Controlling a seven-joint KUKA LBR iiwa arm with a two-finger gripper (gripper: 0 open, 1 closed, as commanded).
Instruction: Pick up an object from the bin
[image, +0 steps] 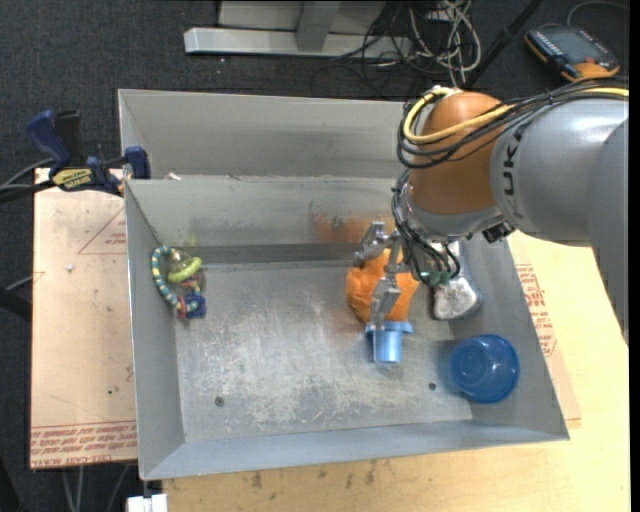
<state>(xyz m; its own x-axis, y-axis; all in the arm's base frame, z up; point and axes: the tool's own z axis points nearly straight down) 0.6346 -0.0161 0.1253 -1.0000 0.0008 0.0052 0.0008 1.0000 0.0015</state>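
Note:
My gripper (379, 273) hangs over the right middle of the bin, fingers spread apart and open. Under and between them lies an orange lumpy soft thing (364, 289); whether the fingers touch it I cannot tell. A small light-blue cylinder (387, 343) lies right below the nearer fingertip (384, 305). A whitish-grey crumpled thing (454, 299) rests just right of the gripper, partly under the wrist cables.
A round blue bowl (484, 368) sits in the front right corner. A small multicoloured toy ring (179, 281) lies against the left wall. The arm with its orange cover reaches in from the right, over the bin's back right part.

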